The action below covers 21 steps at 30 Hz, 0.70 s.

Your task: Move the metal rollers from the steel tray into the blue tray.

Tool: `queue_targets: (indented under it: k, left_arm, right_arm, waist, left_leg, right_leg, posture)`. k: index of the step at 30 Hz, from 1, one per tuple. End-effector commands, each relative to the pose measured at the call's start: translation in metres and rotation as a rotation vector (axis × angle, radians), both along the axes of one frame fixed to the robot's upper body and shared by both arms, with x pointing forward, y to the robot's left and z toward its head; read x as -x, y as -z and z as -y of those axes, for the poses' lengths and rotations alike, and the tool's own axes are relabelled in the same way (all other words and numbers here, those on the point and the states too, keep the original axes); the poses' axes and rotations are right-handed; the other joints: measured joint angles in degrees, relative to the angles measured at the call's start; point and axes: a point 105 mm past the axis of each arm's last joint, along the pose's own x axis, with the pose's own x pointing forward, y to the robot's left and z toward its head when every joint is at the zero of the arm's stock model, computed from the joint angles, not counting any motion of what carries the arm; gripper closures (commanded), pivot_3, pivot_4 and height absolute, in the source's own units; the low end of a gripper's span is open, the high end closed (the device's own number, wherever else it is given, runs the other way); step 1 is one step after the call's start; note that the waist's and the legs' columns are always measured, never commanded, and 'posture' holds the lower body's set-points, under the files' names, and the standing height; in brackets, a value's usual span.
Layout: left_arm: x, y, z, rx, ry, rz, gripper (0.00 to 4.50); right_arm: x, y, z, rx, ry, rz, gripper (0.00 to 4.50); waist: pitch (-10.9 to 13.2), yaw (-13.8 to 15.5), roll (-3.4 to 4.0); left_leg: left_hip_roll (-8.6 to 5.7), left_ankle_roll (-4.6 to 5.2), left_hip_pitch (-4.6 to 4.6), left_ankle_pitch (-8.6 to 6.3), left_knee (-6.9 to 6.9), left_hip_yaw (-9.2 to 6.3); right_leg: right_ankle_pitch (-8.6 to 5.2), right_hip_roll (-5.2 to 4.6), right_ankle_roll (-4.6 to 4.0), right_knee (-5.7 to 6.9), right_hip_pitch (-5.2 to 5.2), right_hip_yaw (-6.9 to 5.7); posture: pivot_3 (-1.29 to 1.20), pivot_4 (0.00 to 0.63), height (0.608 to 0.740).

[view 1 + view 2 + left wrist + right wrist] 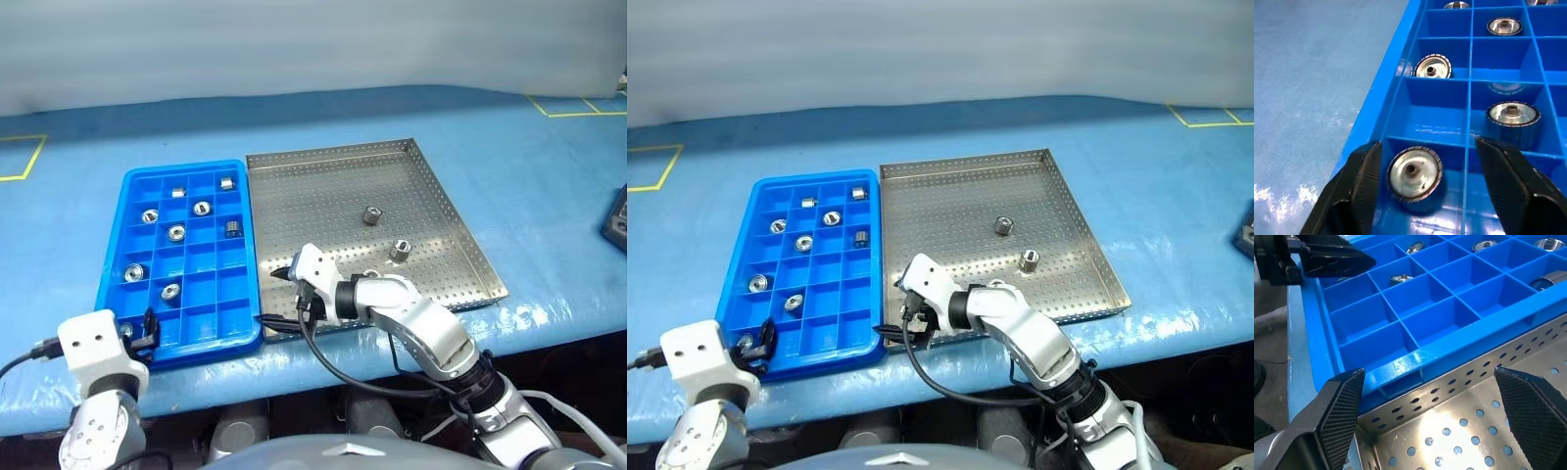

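Note:
The blue tray [212,294] lies left of the steel tray [323,196], their sides touching. Several metal rollers sit in the blue tray's compartments. Two rollers [371,215] [399,251] stand on the steel tray's perforated floor, and a third [370,275] peeks out behind my right arm. My left gripper [1426,144] is open at the blue tray's near left corner, with a roller [1414,172] lying loose in the compartment between its fingers. My right gripper [1428,373] is open and empty over the steel tray's near left corner, pointing at the blue tray's wall.
Both trays rest on a blue table cover [529,166] with yellow tape marks [29,157] at the far corners. A dark object [615,220] sits at the right edge. The table's front edge runs just below the trays.

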Motion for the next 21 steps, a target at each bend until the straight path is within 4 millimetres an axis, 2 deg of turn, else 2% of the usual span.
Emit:
queue_targets:
  k: [1,3,5,8,13,17,21]
  left_arm:
    - [-0.017,-0.024,0.021,-0.006,0.162,0.138,0.06]
    - [-0.027,-0.036,0.034,-0.014,0.25,0.213,0.06]
    - [-0.039,-0.047,0.049,-0.015,0.341,0.274,0.06]
    - [-0.049,-0.051,0.064,-0.015,0.439,0.302,0.06]
    - [-0.057,-0.055,0.091,0.038,0.627,0.328,0.06]
    - [-0.056,-0.051,0.109,0.076,0.753,0.308,0.06]
    - [-0.056,-0.048,0.12,0.102,0.8,0.3,0.06]
  right_arm:
    - [-0.01,-0.017,0.007,-0.03,0.085,0.088,0.0]
    - [-0.022,-0.021,0.017,-0.024,0.178,0.116,0.0]
    - [-0.04,-0.026,0.036,-0.005,0.32,0.152,0.0]
    - [-0.056,-0.029,0.058,0.026,0.461,0.176,0.0]
    - [-0.069,-0.028,0.084,0.089,0.633,0.17,0.0]
    - [-0.075,-0.023,0.098,0.133,0.738,0.151,0.0]
    - [-0.085,-0.018,0.117,0.167,0.893,0.135,0.0]
  waist:
    - [0.0,-0.2,0.0]
    - [0.0,-0.7,0.0]
    - [0.0,-1.0,0.0]
    - [0.0,-1.7,0.0]
    - [0.0,-3.1,0.03]
    - [0.0,-4.0,0.03]
    - [0.0,-4.7,0.04]
  left_leg:
    - [0.0,0.0,0.0,0.0,0.01,0.01]
    - [-0.01,0.0,-0.01,0.0,0.0,0.03]
    - [-0.02,0.0,-0.02,0.0,0.0,0.03]
    - [-0.02,-0.01,-0.01,0.0,0.02,0.05]
    - [0.0,0.0,-0.01,0.0,-0.06,0.08]
    - [0.0,0.01,-0.01,0.0,-0.05,0.09]
    - [0.0,0.01,-0.01,0.0,-0.04,0.11]
  right_leg:
    - [0.0,0.0,0.0,-0.01,0.0,0.0]
    - [0.0,-0.01,0.0,-0.02,0.0,0.02]
    - [0.01,-0.02,0.01,-0.03,0.0,0.02]
    - [0.03,-0.02,0.03,-0.02,0.03,0.05]
    - [0.04,0.01,0.01,-0.02,-0.02,0.08]
    - [0.03,0.01,0.0,-0.02,-0.02,0.09]
    - [0.04,0.02,0.02,-0.01,-0.02,0.14]
  posture:
    - [0.09,0.15,0.74]
    - [0.06,0.15,0.74]
    - [0.03,0.15,0.74]
    - [-0.01,0.15,0.74]
    - [-0.05,0.15,0.74]
    - [-0.06,0.15,0.74]
    - [-0.07,0.15,0.74]
